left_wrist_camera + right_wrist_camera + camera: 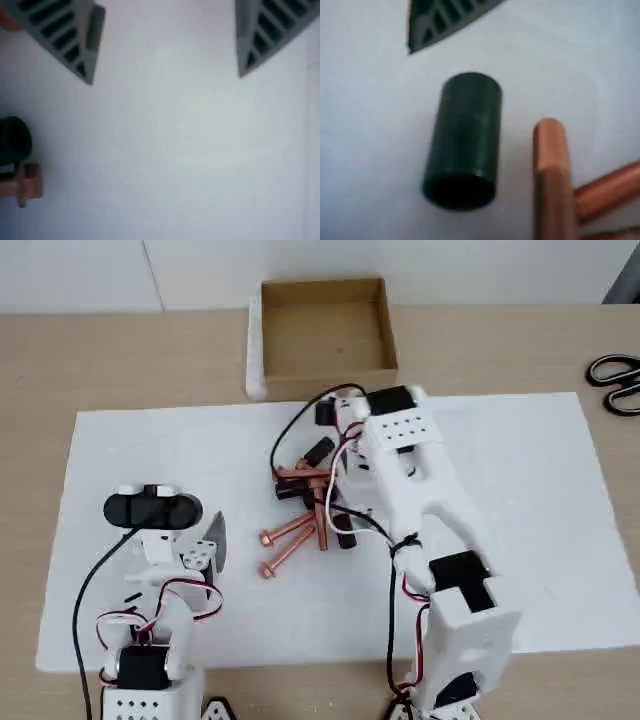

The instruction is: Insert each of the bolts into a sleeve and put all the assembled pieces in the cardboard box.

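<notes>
The left pincer hangs open above the white paper beside the heap of copper bolts and black sleeves mid-surface, while the right pincer, whose grip I cannot tell, hovers over one lying sleeve, short of the cardboard box.

A wide white sheet of paper covers most of the wooden table. Black-handled scissors lie on the bare table at the far right, just off the paper.

High view looks down over the whole surface; wrist views face down, very close to the white sheet, sharing its bolts.
</notes>
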Motion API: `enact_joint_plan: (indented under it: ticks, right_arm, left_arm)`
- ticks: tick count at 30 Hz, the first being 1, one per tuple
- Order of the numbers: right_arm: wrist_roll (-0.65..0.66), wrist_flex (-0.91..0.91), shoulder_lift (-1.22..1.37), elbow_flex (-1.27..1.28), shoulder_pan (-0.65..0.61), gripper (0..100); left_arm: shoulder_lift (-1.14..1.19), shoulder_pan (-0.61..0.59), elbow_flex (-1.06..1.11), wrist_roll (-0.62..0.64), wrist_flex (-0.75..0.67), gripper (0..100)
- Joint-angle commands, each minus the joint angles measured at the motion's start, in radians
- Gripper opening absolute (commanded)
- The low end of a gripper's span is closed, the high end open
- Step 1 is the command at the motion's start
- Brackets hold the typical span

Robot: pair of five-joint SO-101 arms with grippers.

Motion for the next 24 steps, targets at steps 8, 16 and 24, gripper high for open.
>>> enact_joint_plan:
  ticks: [8,16,24]
  right_arm:
    - [-0.06,-0.087,-0.001,-0.049,-0.033,20.1]
    - [-0.107,-0.114,0.001,-0.049,-0.113,19.9]
    - [-0.107,-0.128,0.067,-0.043,-0.117,19.9]
  left_arm:
    - [-0.006,-0.006,-0.002,-0.002,-0.015,18]
    - [-0.006,-0.008,-0.002,-0.002,-0.015,18]
    - [-0.006,-0.008,-0.002,-0.002,-0.015,18]
